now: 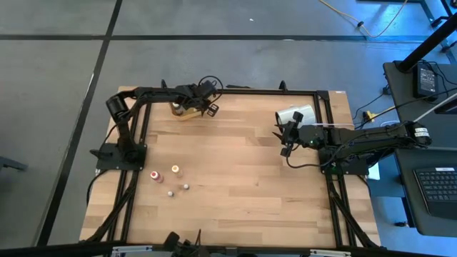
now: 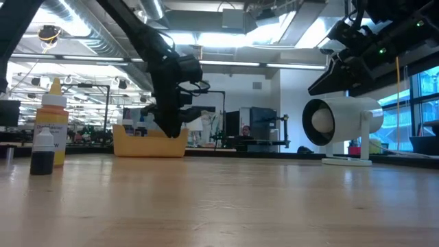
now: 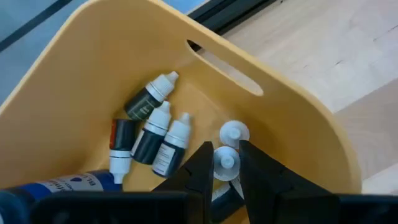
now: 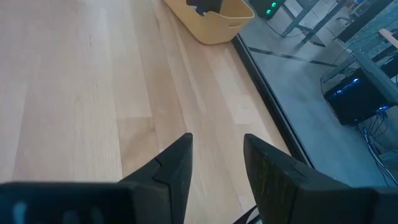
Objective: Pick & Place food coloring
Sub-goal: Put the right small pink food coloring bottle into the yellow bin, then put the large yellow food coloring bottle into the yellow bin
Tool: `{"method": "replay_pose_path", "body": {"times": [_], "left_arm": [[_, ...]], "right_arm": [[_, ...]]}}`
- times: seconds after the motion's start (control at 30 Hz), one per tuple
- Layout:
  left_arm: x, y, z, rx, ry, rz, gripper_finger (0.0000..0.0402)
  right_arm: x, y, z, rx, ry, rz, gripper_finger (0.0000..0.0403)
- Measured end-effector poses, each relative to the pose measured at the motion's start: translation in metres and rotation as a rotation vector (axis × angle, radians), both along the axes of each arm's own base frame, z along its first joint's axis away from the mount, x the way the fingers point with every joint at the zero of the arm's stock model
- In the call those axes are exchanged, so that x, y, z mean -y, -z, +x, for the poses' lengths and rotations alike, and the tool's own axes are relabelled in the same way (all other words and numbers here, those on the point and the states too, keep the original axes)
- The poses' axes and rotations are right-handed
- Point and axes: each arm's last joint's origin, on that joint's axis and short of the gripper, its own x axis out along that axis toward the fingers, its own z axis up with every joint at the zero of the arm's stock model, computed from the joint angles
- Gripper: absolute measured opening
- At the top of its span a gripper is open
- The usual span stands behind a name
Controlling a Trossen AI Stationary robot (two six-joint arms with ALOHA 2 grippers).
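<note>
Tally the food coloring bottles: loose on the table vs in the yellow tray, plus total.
On table, loose bottles: 4
In yellow tray, bottles visible: 7, one at the left end effector
Total: 11
The right end effector waits, holding none.

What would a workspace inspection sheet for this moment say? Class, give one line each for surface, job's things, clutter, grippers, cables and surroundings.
Surface: wooden table, mostly bare.
Job's things: four food coloring bottles stand near the left edge; more lie in the yellow tray.
Clutter: white cylinder at the right edge.
Grippers: left gripper inside the tray, jaws around a bottle cap; right gripper over bare wood, jaws open, empty.
Cables: a cable loop on the left arm's wrist.
Surroundings: desk with keyboard to the right.
</note>
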Motion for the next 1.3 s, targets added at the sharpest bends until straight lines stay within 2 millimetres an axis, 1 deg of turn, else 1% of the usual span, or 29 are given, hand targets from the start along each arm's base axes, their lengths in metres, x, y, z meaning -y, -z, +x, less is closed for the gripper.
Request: {"method": "replay_pose_path", "body": {"times": [0.27, 0.37, 0.47, 0.63, 0.7, 0.8, 0.93, 1.0, 1.07, 1.17, 1.23, 1.3], "left_arm": [[0.000, 0.000, 0.001, 0.002, 0.002, 0.001, 0.0057], [0.000, -0.001, 0.002, 0.022, -0.002, 0.012, 0.0067], [-0.001, -0.002, 0.004, 0.034, 0.004, 0.023, 0.0093], [-0.001, -0.006, 0.004, 0.057, 0.041, 0.015, 0.0151], [0.002, -0.013, 0.004, 0.075, 0.049, 0.025, 0.0168], [0.009, -0.033, 0.003, 0.098, 0.068, 0.084, 0.0184], [0.027, -0.070, -0.001, 0.152, 0.126, 0.184, 0.0193], [0.039, -0.089, -0.002, 0.187, 0.191, 0.229, 0.0193], [0.056, -0.103, -0.001, 0.208, 0.296, 0.252, 0.0192], [0.089, -0.117, 0.000, 0.215, 0.524, 0.212, 0.0189], [0.114, -0.120, 0.000, 0.217, 0.673, 0.143, 0.0189], [0.138, -0.120, 0.000, 0.217, 0.772, 0.063, 0.0191]], "right_arm": [[0.000, 0.000, 0.000, -0.002, 0.000, 0.000, 0.0145], [0.000, 0.000, 0.000, -0.002, 0.000, 0.000, 0.0145], [0.000, 0.000, 0.000, -0.001, 0.000, 0.000, 0.0145], [0.000, 0.000, 0.000, -0.001, -0.001, 0.000, 0.0145], [0.000, 0.000, 0.000, -0.001, -0.001, 0.000, 0.0145], [0.000, 0.000, 0.000, 0.000, -0.001, 0.000, 0.0145], [0.000, 0.000, 0.000, 0.001, -0.001, 0.000, 0.0145], [0.000, 0.000, 0.000, 0.002, -0.001, 0.000, 0.0145], [0.000, 0.000, 0.000, 0.003, -0.001, 0.000, 0.0145], [0.000, 0.000, 0.000, 0.003, -0.001, 0.001, 0.0145], [0.000, 0.000, 0.000, 0.004, 0.001, 0.004, 0.0145], [0.000, 0.000, 0.000, 0.004, -0.001, 0.005, 0.0145]]}}
